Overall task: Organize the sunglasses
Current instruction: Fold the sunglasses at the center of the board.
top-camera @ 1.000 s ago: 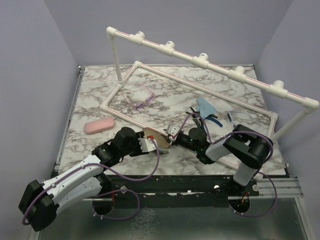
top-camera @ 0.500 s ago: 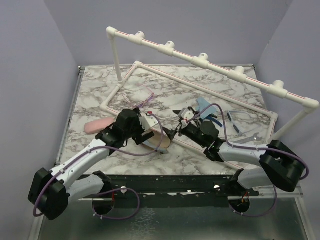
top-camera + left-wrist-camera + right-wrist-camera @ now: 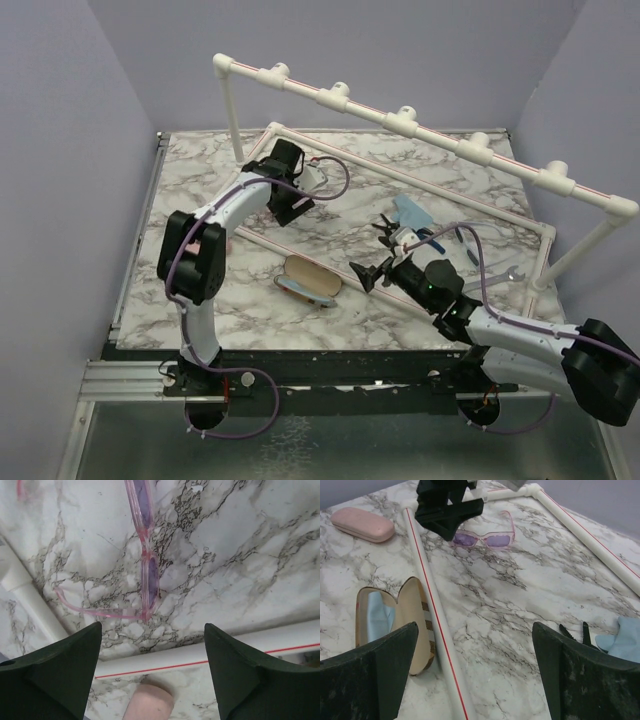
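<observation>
Currently I am logging the step in hand as the approach to the first pair; no pick has been made yet.

- Item 1, pink-framed sunglasses (image 3: pixel 150 577): standing upright on the marble toward the far-left corner of the tabletop, temples unfolded, near the white pipe frame (image 3: pixel 165 660).
- Item 2, left gripper (image 3: pixel 152 630): hovering directly over that pair, fingers spread wide and gripping nothing. The arm is reaching long from the near edge, with the wrist pointing down.
- Item 3, right gripper (image 3: pixel 473 630): likewise spread and empty, raised near the middle of the tabletop and facing the far-left corner.
- Item 4, blue-framed sunglasses (image 3: pixel 463 233): lying toward the right edge, partly behind a cable.
- Item 5, brown plaid case (image 3: pixel 310 281): lying open between the middle and the near edge, with a cloth inside.

Next move, as I am judging it: lowering the left fingers astride the bridge and closing gently. The frame is thin and standing upright, so I am expecting it to skid.
</observation>
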Tool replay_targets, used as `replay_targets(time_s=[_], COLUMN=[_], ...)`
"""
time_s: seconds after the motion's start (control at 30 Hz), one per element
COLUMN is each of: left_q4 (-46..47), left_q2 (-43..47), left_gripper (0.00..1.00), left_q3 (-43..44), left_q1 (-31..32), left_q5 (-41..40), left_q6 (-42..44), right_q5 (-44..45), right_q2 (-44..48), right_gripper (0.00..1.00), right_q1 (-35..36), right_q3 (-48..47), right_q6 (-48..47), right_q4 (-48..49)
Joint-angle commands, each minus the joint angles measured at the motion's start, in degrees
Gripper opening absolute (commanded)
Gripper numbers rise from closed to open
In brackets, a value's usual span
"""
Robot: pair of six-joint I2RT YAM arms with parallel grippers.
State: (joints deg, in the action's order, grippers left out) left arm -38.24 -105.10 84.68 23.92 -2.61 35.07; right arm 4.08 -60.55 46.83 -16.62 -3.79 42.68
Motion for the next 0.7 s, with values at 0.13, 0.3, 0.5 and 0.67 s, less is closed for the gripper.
replay_targets(time_s=[0.13,0.3,0.5,0.67], left_q4=[-2.66,-1.78,-1.82,-1.58], left_q2=[-10.80,-14.59,-16.18,-16.81], left_gripper=[0.84,0.76,0.51,0.39], left_q3=[8.50,10.15,9.77,10.20], left_q1=[-1.11,-1.94,-2.10,-2.56], left_q5=[-2.47,-3.10,-1.92,-1.62], left_q6=[7.16,7.35,6.36,6.08], right_q5=[0.82,-0.05,0.02,-0.38], right_q2=[6.63,7.79,6.44,6.39], right_gripper=[1.00,1.00,1.00,1.00], right_q1=[-0.16,-0.19,-0.25,-0.22], right_q3=[2.59,3.28,2.20,1.56], right_q6=[1.21,1.06,1.07,0.81], right_q4=[-6.48,-5.96,-6.47,-6.85])
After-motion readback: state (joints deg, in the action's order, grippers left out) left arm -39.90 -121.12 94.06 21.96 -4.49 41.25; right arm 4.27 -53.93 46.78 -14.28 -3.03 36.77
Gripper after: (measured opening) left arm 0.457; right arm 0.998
